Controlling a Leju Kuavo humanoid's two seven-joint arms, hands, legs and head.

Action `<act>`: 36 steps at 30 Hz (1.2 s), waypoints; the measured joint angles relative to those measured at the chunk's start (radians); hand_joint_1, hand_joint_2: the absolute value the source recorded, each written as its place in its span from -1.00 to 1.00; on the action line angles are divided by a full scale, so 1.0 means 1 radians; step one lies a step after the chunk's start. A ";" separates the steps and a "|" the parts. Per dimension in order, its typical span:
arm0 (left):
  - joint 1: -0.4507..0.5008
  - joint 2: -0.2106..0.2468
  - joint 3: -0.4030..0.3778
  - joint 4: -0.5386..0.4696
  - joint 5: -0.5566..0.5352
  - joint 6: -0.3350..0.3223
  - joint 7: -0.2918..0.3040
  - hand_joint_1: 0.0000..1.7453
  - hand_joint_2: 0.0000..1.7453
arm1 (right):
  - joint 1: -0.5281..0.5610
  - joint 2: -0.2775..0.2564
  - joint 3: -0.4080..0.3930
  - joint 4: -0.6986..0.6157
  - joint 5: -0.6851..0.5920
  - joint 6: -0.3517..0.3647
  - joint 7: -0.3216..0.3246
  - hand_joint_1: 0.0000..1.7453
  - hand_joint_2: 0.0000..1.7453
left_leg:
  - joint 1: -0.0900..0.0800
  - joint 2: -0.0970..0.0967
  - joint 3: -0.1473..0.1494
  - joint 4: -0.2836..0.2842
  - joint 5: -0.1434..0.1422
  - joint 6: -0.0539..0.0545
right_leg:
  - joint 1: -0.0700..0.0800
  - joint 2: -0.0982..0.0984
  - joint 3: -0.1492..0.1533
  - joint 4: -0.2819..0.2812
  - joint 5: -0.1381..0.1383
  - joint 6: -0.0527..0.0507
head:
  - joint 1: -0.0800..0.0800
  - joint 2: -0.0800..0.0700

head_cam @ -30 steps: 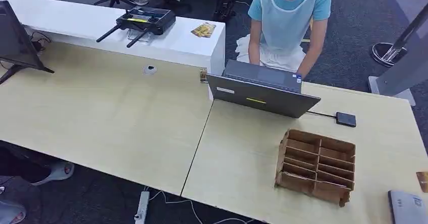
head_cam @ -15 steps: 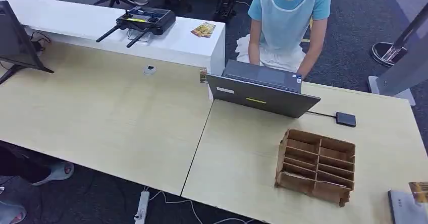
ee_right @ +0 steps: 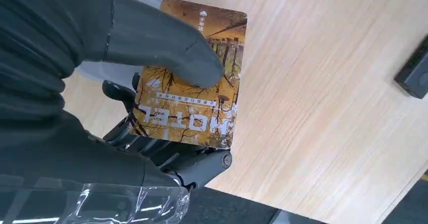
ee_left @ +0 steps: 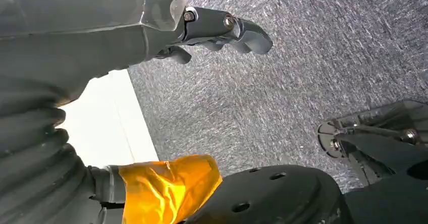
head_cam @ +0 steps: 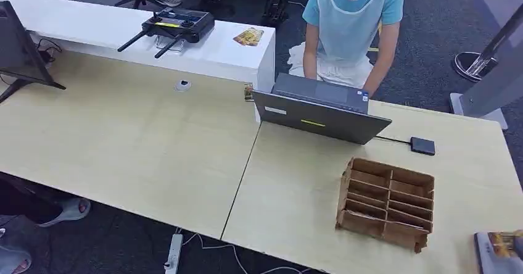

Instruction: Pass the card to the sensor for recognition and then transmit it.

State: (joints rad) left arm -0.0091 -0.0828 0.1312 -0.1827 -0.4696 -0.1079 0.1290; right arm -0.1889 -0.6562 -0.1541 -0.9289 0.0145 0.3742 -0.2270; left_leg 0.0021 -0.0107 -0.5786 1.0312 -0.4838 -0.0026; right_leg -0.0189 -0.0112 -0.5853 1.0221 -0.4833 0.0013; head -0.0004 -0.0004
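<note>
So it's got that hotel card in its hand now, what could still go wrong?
The orange hotel card is pinched only between the thumb and fingers of the right hand, so it might slip or tilt. In the head view the card sits at the frame's very edge over the grey flat device, so alignment there may be hard to judge. Passing it on, the arm could clip the brown cardboard organiser.

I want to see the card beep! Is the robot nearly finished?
Not yet. Done: the right hand already holds the hotel card, thumb on top. In hand: the card sits over the grey device at the table's near right corner, likely the sensor. Left: recognition, then handing it on. The left hand hangs above the floor.
</note>
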 joint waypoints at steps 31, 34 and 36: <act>0.001 0.000 0.018 0.000 -0.019 0.001 -0.004 -1.00 1.00 | 0.050 0.023 -0.036 0.021 0.096 -0.020 -0.003 1.00 1.00 | 0.000 0.000 0.000 0.000 0.000 0.000 | 0.000 0.000 0.000 0.000 0.000 0.000 | 0.000 0.000; 0.001 0.000 0.023 0.000 -0.020 0.001 -0.004 -1.00 1.00 | 0.052 0.027 -0.036 0.021 0.105 -0.026 0.003 1.00 1.00 | 0.000 0.000 0.000 0.000 0.000 0.000 | 0.000 0.000 0.000 0.000 0.000 0.000 | 0.000 0.000; 0.001 0.000 0.024 0.000 -0.021 0.001 -0.004 -1.00 1.00 | 0.052 0.029 -0.036 0.021 0.109 -0.031 0.005 1.00 1.00 | 0.000 0.000 0.000 0.000 0.000 0.000 | 0.000 0.000 0.000 0.000 0.000 0.000 | 0.000 0.000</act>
State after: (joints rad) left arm -0.0080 -0.0828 0.1553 -0.1827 -0.4906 -0.1072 0.1247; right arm -0.1370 -0.6268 -0.1904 -0.9075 0.1232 0.3433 -0.2224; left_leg 0.0021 -0.0106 -0.5785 1.0312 -0.4839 -0.0025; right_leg -0.0189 -0.0109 -0.5854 1.0220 -0.4833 0.0014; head -0.0004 -0.0004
